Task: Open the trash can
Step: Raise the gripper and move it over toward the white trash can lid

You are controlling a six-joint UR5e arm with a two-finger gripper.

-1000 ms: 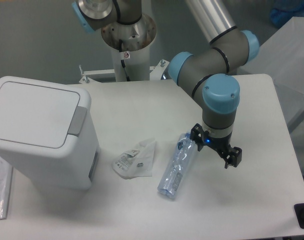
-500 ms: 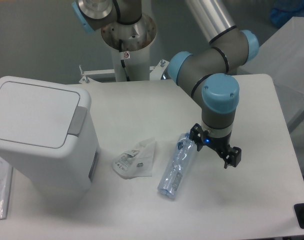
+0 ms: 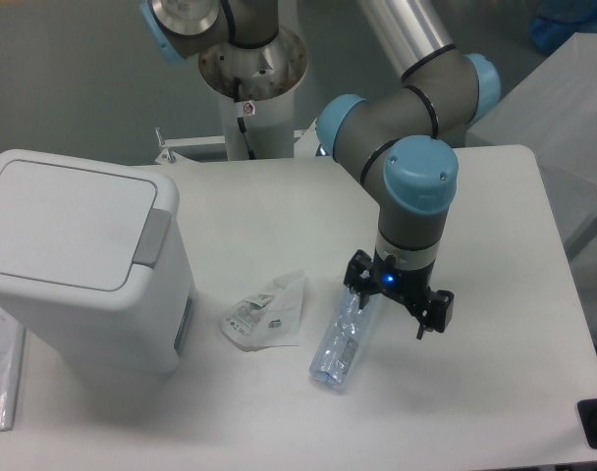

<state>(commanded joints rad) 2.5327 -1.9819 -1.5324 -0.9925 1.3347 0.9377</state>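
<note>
Trash can: stiff, light plastic, lid shut; press grey tab (no gripping needed). Gripper spread wide, empty, above bottle, well apart.

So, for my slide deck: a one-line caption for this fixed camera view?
UR5e gripper above a plastic bottle, with the closed trash can at the table's left.

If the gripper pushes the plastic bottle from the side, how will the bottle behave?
The plastic bottle lies on its side on the table, so it would probably roll instead of sliding. It looks clear and empty, so it is likely light and will move easily. Its thin wall may dent under a firm squeeze. The gripper hangs well above its upper end.
</note>
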